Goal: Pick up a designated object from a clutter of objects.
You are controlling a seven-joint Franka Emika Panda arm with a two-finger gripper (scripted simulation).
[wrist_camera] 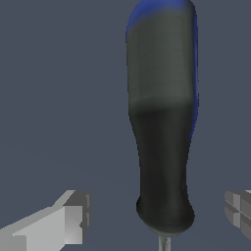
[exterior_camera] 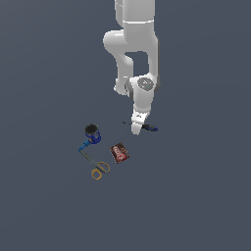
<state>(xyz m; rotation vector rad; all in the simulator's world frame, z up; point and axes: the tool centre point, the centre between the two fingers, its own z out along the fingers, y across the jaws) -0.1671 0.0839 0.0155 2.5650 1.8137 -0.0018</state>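
Exterior view: the white arm (exterior_camera: 135, 54) reaches down to the grey table (exterior_camera: 196, 196), its gripper (exterior_camera: 137, 128) low over the screwdriver (exterior_camera: 149, 128). The screwdriver lies flat, blue handle towards the exterior view's right, thin dark shaft towards the left, crossing under the gripper. Well apart, to the exterior view's left and nearer, lies the rest of the clutter: a blue cup (exterior_camera: 92, 133) standing upright, scissors (exterior_camera: 94, 163) with yellow handles just near of the cup, and a red-brown box (exterior_camera: 119, 153) lying flat to the right of the scissors.

Wrist view: the screwdriver handle (wrist_camera: 162, 122), black and grey with blue edging, fills the space between the two fingers (wrist_camera: 73, 218). The fingers stand wide, one on each side of the handle, with table showing between each pad and the handle; neither touches it. A short piece of the metal shaft shows at the handle's narrow end.
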